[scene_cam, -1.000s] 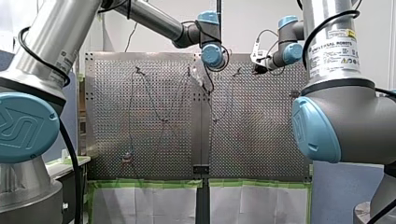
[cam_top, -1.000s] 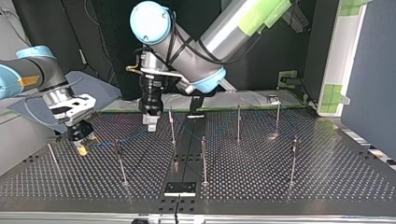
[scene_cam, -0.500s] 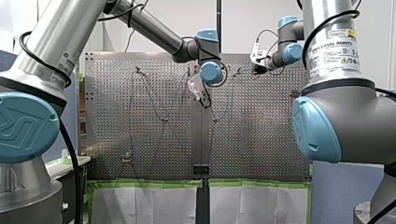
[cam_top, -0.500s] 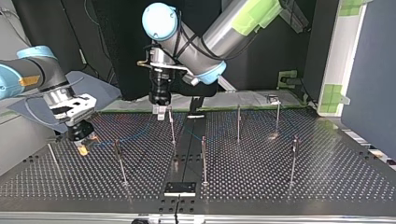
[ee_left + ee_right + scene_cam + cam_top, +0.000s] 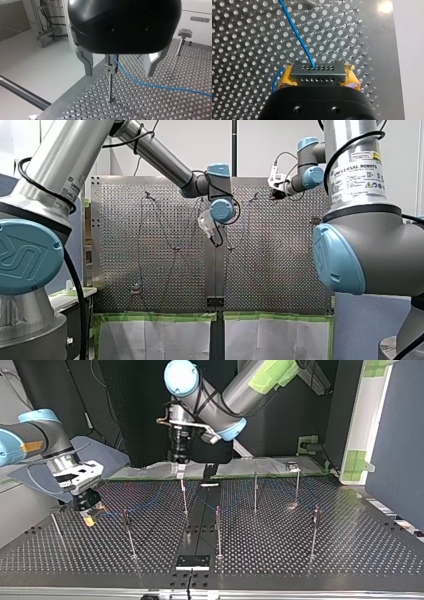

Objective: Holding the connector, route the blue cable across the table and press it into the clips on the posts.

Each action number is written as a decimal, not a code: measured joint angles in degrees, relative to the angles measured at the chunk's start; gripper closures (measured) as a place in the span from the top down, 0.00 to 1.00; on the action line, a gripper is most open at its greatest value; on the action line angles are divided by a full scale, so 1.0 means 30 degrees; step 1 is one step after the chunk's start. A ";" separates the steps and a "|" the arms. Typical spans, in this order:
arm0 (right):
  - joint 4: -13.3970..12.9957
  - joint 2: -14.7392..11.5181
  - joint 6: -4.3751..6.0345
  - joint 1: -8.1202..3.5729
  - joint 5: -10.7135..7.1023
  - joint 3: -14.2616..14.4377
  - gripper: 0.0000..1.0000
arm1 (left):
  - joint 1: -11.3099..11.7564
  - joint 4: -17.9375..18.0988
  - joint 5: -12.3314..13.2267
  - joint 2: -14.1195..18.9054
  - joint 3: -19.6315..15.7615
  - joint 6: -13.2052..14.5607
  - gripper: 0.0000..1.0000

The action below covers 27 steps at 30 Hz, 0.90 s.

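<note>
Connector [image 5: 317, 72] sits clamped between my right gripper's [image 5: 317, 79] yellow pads [image 5: 284, 79], blue cable [image 5: 150, 85] trailing ahead of it. My left gripper [image 5: 119, 73] hangs wide open, empty, astride a clip post [image 5: 110, 75]; the cable passes just beside that clip, between the fingers [image 5: 87, 62], nearer to this arm.

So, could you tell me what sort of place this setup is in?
Probably a robotics lab or test cell: my left arm and my right arm reach over a perforated table fitted with thin posts, with a blue cable strung between them.
</note>
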 joint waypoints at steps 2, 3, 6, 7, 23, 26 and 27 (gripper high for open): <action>0.0002 0.0000 0.0000 0.0000 0.0001 0.0021 0.00 | 0.0000 0.0309 0.0000 -0.0002 -0.0303 0.0001 1.00; 0.0001 0.0001 0.0002 0.0000 0.0002 0.0035 0.00 | 0.0001 0.0497 0.0000 -0.0003 -0.0496 0.0000 1.00; -0.0002 0.0000 0.0028 0.0000 -0.0011 0.0055 0.00 | 0.0002 0.0989 0.0000 -0.0006 -0.0986 -0.0001 1.00; -0.0004 0.0000 0.0040 0.0001 -0.0014 0.0057 0.00 | 0.0001 0.1130 -0.0001 -0.0004 -0.1128 0.0000 1.00; -0.0006 0.0004 0.0117 -0.0069 -0.0024 0.0063 0.00 | 0.0001 0.3768 -0.0001 -0.0004 -0.3765 0.0005 1.00; -0.0010 0.0006 0.0118 -0.0067 -0.0011 0.0065 0.00 | 0.0001 0.4291 0.0000 0.0002 -0.4291 0.0010 1.00; -0.0017 0.0006 0.0118 -0.0068 -0.0010 0.0065 0.00 | 0.0002 0.4506 -0.0001 -0.0003 -0.4500 0.0013 1.00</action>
